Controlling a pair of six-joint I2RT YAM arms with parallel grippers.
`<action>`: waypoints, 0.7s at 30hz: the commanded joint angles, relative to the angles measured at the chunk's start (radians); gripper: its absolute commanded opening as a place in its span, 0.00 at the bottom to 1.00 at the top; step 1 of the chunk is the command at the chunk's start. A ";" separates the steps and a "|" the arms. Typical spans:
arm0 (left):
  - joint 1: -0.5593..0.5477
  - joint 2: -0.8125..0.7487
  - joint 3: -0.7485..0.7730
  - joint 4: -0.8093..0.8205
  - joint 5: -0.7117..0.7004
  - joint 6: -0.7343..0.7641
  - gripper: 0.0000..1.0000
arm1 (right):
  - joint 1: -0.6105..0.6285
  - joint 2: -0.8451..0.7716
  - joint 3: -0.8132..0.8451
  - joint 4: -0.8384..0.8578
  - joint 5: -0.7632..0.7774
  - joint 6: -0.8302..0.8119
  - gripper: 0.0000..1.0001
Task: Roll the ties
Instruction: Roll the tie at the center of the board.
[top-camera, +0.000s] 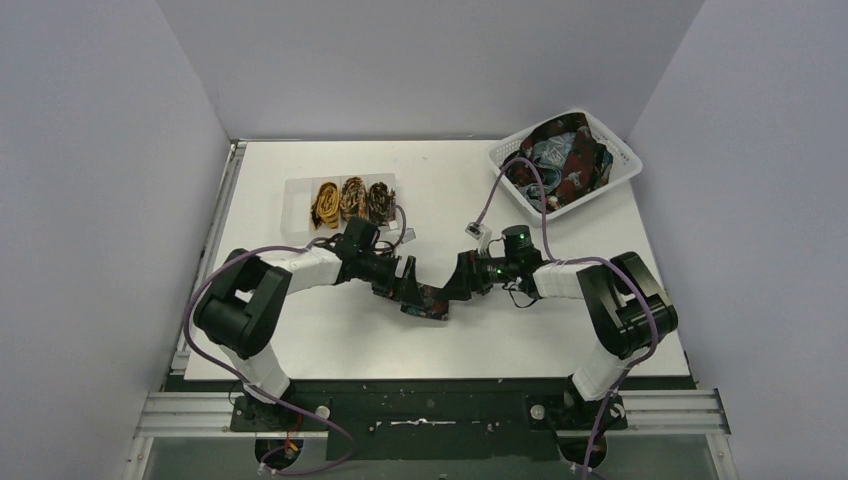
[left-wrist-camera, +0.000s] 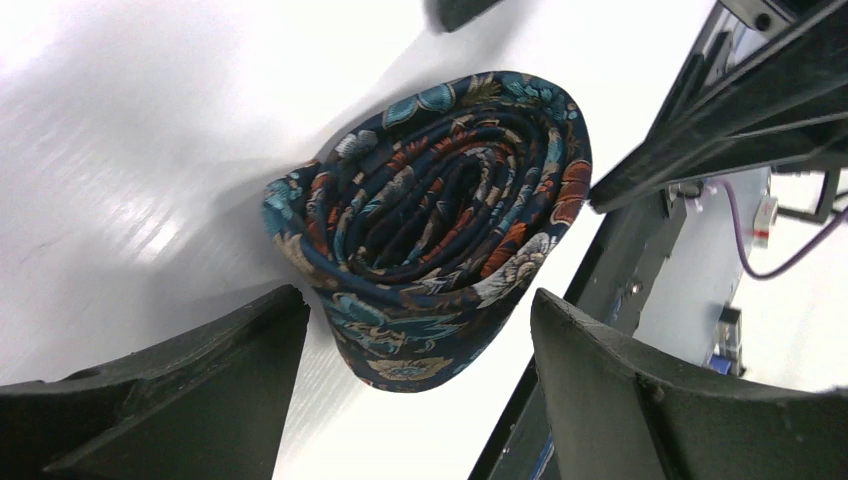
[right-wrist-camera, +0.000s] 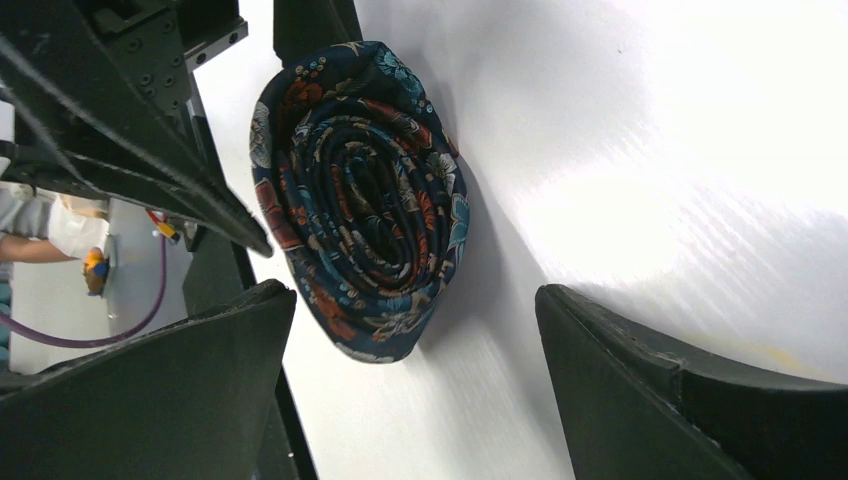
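A navy tie with a red, teal and cream floral print is rolled into a compact coil (top-camera: 430, 303) on the white table, between my two grippers. My left gripper (top-camera: 408, 292) is open; in the left wrist view the coil (left-wrist-camera: 430, 220) lies just ahead of the gripper (left-wrist-camera: 420, 298), its near edge between the spread fingers (left-wrist-camera: 200, 390), untouched. My right gripper (top-camera: 456, 288) is open too; in the right wrist view the coil (right-wrist-camera: 365, 200) lies ahead of the gripper (right-wrist-camera: 415, 292), nearer the left finger (right-wrist-camera: 180, 380).
A clear tray (top-camera: 298, 190) at the back left holds three rolled mustard and brown ties (top-camera: 350, 200). A white lattice basket (top-camera: 620, 165) at the back right holds several loose ties (top-camera: 565, 155). Purple cables (top-camera: 490, 200) run over the table.
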 joint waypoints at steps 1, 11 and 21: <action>0.018 -0.077 -0.061 0.224 -0.065 -0.169 0.80 | -0.011 -0.116 -0.014 -0.013 0.020 0.076 0.98; 0.138 -0.253 -0.155 0.250 -0.200 -0.275 0.85 | 0.169 -0.443 -0.264 0.145 0.316 0.362 0.85; 0.185 -0.370 -0.127 0.195 -0.305 -0.305 0.85 | 0.416 -0.422 -0.281 0.200 0.503 0.328 0.91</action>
